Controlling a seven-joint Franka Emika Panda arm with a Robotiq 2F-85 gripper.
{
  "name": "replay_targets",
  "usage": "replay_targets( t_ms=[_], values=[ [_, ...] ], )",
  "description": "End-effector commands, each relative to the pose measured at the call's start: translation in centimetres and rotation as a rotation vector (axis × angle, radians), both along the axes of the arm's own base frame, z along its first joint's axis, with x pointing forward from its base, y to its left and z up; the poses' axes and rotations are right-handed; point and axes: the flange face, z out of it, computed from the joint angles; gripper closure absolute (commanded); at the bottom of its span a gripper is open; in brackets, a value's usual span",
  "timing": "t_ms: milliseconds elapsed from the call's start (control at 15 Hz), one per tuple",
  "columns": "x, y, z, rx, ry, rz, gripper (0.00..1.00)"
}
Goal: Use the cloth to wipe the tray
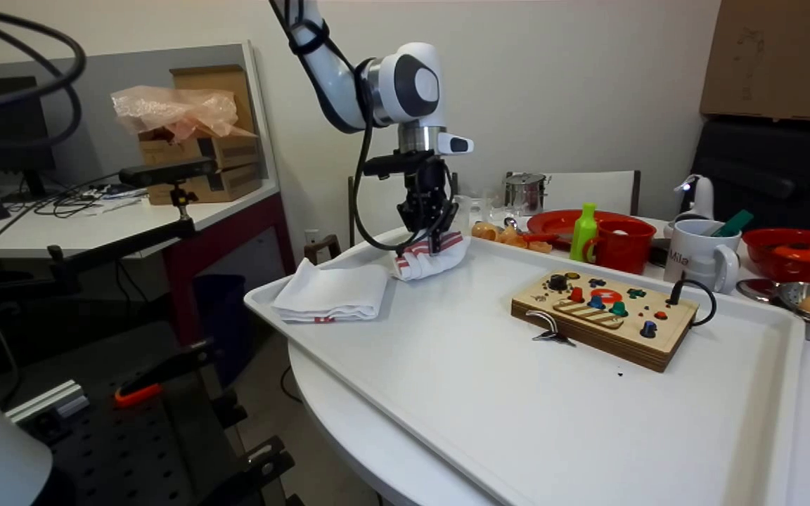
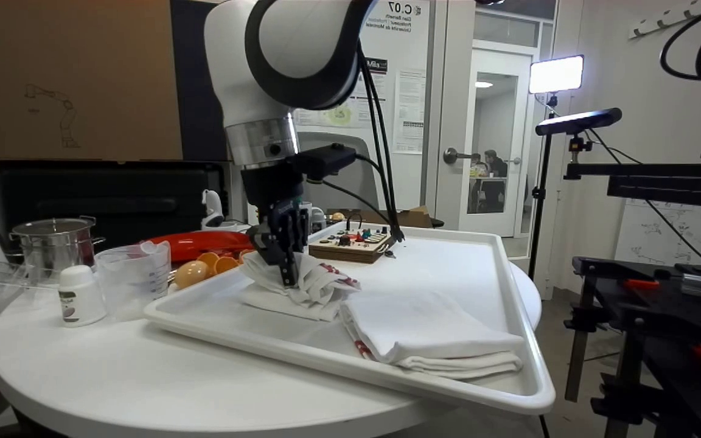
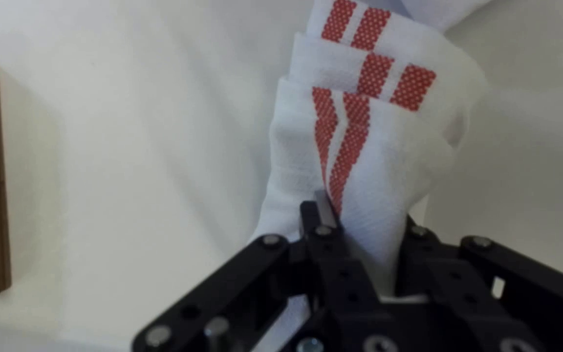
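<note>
The white cloth with red stripes (image 1: 440, 261) is bunched on the tray (image 1: 447, 393) near a corner; it also shows in an exterior view (image 2: 320, 277) and in the wrist view (image 3: 399, 132). My gripper (image 3: 369, 217) points down with its fingers closed in on a fold of this cloth, which fills the gap between them. The gripper also shows in both exterior views (image 1: 420, 247) (image 2: 286, 274). The lower part of the cloth is hidden behind the fingers. A second, folded white cloth (image 1: 335, 292) lies flat on the tray beside it (image 2: 429, 331).
A wooden box with knobs (image 1: 609, 316) stands on the tray, with a small metal piece (image 1: 551, 329) at its side and a dark speck (image 1: 620, 374) near it. Beyond the rim are eggshells, a green bottle (image 1: 584, 232), a red mug (image 1: 623, 246) and a measuring cup (image 2: 134, 277).
</note>
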Motion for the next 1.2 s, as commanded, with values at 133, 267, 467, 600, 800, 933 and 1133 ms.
replay_targets(
  t_ms=[133, 267, 467, 600, 800, 933, 1133],
  values=[
    [0.2, 1.3, 0.4, -0.003, 0.003, 0.018, 0.78],
    [0.3, 1.5, 0.3, -0.004, 0.003, 0.02, 0.78],
    [0.3, 1.5, 0.2, -0.005, 0.005, 0.02, 0.78],
    [0.3, 1.5, 0.2, -0.005, 0.005, 0.021, 0.78],
    [0.2, 1.1, 0.0, -0.008, 0.008, 0.011, 0.94],
    [0.3, 1.6, -0.3, -0.006, 0.013, 0.017, 0.94],
    [0.7, 3.4, -0.5, 0.012, 0.011, 0.039, 0.94]
  ],
)
